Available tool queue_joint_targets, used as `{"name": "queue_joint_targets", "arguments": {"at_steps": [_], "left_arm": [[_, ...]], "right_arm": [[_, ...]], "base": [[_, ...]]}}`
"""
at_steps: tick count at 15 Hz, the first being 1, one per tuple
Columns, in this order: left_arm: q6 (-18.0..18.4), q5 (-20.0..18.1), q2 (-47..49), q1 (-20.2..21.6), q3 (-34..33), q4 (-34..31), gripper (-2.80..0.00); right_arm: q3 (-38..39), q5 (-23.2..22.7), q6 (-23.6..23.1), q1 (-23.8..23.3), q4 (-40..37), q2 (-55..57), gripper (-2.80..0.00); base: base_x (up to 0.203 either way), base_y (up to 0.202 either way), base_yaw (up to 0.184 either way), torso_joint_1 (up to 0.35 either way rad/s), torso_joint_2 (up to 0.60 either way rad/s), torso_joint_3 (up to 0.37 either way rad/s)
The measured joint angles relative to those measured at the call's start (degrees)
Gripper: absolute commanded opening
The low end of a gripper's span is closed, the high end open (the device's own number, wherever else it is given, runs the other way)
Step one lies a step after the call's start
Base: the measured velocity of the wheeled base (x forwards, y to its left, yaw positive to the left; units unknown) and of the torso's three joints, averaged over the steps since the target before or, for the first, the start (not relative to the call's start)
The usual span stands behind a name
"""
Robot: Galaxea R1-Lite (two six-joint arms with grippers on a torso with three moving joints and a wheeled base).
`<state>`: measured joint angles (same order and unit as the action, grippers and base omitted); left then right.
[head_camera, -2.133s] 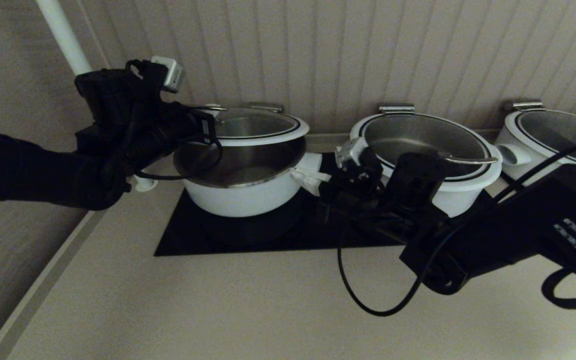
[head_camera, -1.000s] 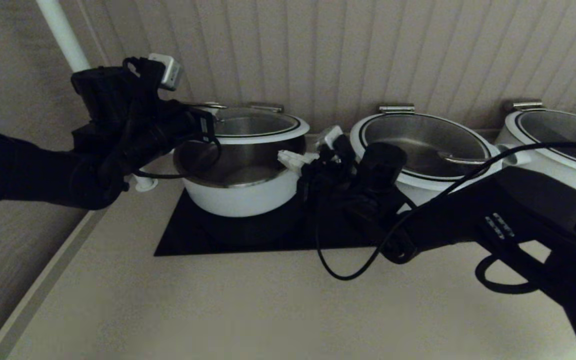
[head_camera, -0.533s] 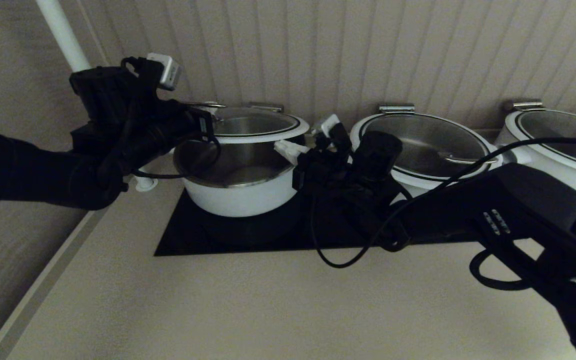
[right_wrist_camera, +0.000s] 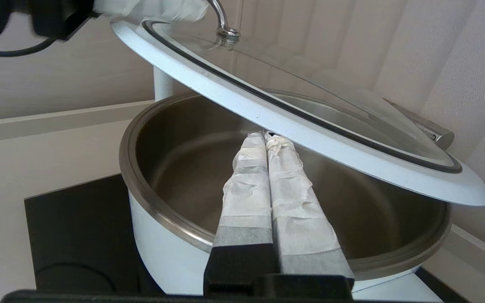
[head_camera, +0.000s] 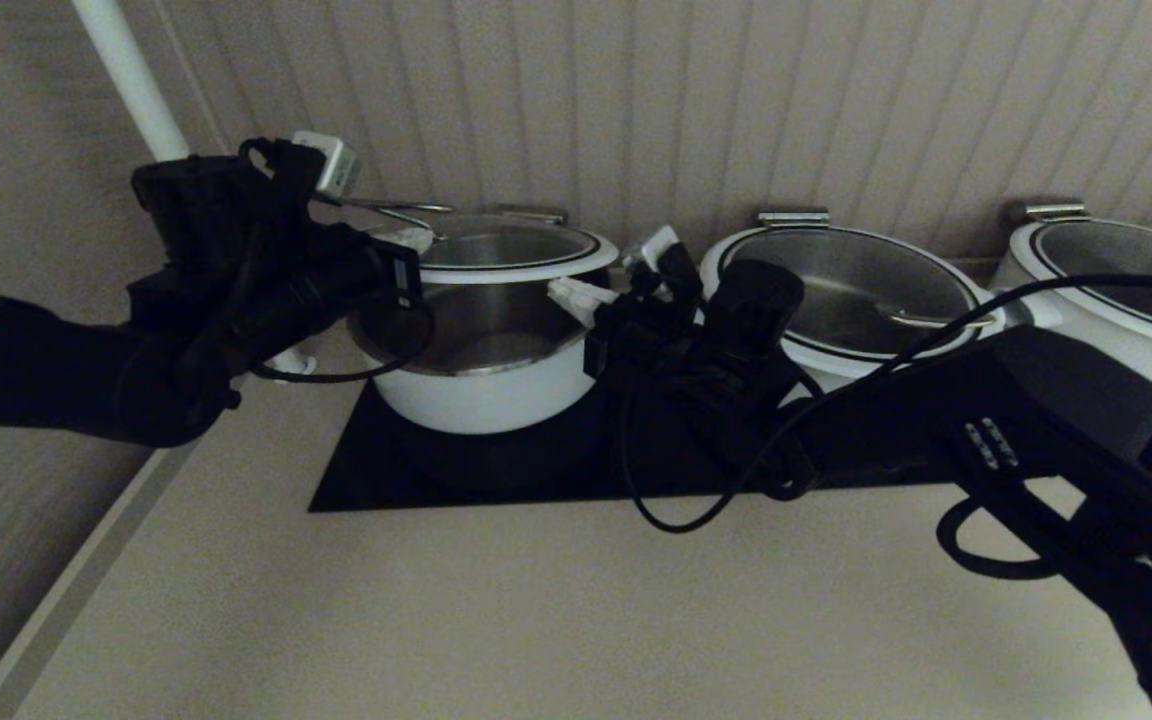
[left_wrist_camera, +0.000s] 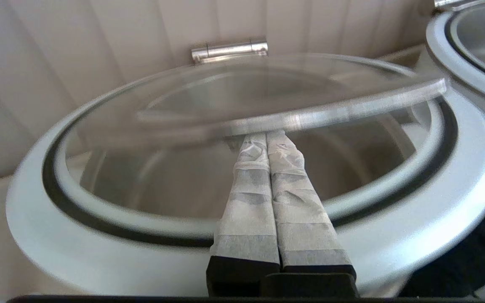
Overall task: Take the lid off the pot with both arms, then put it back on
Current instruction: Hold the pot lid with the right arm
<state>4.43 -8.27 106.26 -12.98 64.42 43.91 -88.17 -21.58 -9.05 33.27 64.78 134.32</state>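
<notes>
On the black cooktop point(head_camera: 376, 480), the pot point(head_camera: 481, 385) is standing open while the lid point(head_camera: 521, 255) is hanging tilted above it, its far edge sitting low by the hinge-like metal clip point(left_wrist_camera: 229, 48) at the wall and its left side raised. The left gripper point(head_camera: 406, 232) is reaching in at the arched wire handle point(right_wrist_camera: 221, 19); its wrapped fingers point(left_wrist_camera: 267, 198) are lying pressed together under the handle bar, seemingly lifting from beneath rather than pinching. The right gripper point(head_camera: 576, 295) is also clenched, with nothing between its taped fingers point(right_wrist_camera: 267, 198), and it is pushing up under the lid's white rim on the pot's right side, probably to share the load and keep the lid steady. Compared with half a second ago, the left gripper is sitting slightly lower and nearer the robot's body, and the wire handle is showing clear above the lid, while the right gripper is barely changing place
</notes>
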Motion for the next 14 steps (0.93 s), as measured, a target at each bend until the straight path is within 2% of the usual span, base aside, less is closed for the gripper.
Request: {"name": "queue_joint_targets", "arguments": {"at_steps": [14], "left_arm": [[0.1, 0.0, -3.0, 1.4, -1.4, -1.8, -2.80]], "right_arm": [[-0.8, 0.0, 0.0, -0.3, -0.1, 0.3, -2.80]], "base": [[0.000, 0.000, 0.000, 0.000, 0.00, 0.000]]}}
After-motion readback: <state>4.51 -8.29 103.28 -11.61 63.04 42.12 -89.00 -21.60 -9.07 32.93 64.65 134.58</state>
